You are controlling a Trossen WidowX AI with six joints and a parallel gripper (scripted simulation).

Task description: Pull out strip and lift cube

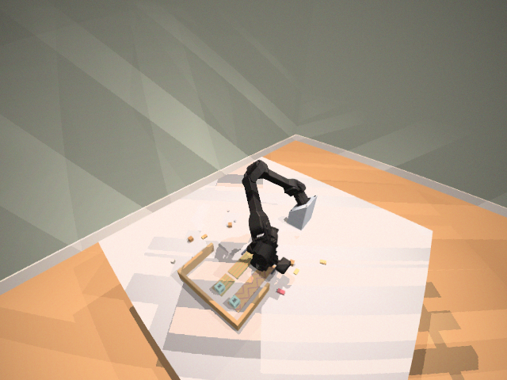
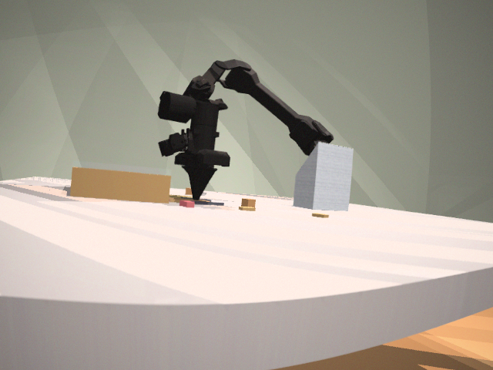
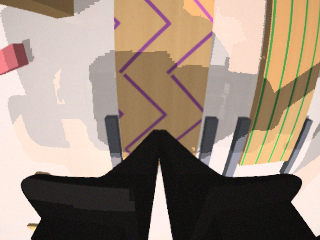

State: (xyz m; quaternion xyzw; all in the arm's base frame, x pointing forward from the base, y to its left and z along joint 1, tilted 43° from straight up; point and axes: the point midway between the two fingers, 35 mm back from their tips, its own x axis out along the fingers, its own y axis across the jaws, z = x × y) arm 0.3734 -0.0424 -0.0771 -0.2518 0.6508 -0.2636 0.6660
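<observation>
Pincer [image 2: 196, 196] pointing straight down, tips at table [image 2: 246, 263] level, fingers together with only a thin sliver between them in wrist view. Nothing seen clamped in that sliver. Tips sitting at the near end of the zigzag strip [image 3: 150, 47], right where its purple pattern ends under the black fingers.

Zigzag strip in one piece in top view [image 1: 251, 288], running from the pincer into the wooden frame [image 1: 203, 295]. Teal cube [image 1: 234, 301] at its far end, close to the frame's far wall, dark mark on top, label not readable. Second teal cube [image 1: 219, 287] just beside it on the green-lined strip [image 3: 280, 94], also dark-marked. Green-lined strip in two parts in top view, a gap between near part [image 1: 238, 268] and far part [image 1: 224, 281]. Both strips side by side, apart, roughly parallel.

Frame open on the arm's side, seen as a tan wall [image 2: 119, 185] left of the pincer in exterior view. Red block [image 2: 186, 203] on the table just beside the pincer tips, outside the frame. Small tan bit [image 2: 247, 203] further right, more scattered around. Arm base on grey block [image 2: 324, 176], well apart from the frame.
</observation>
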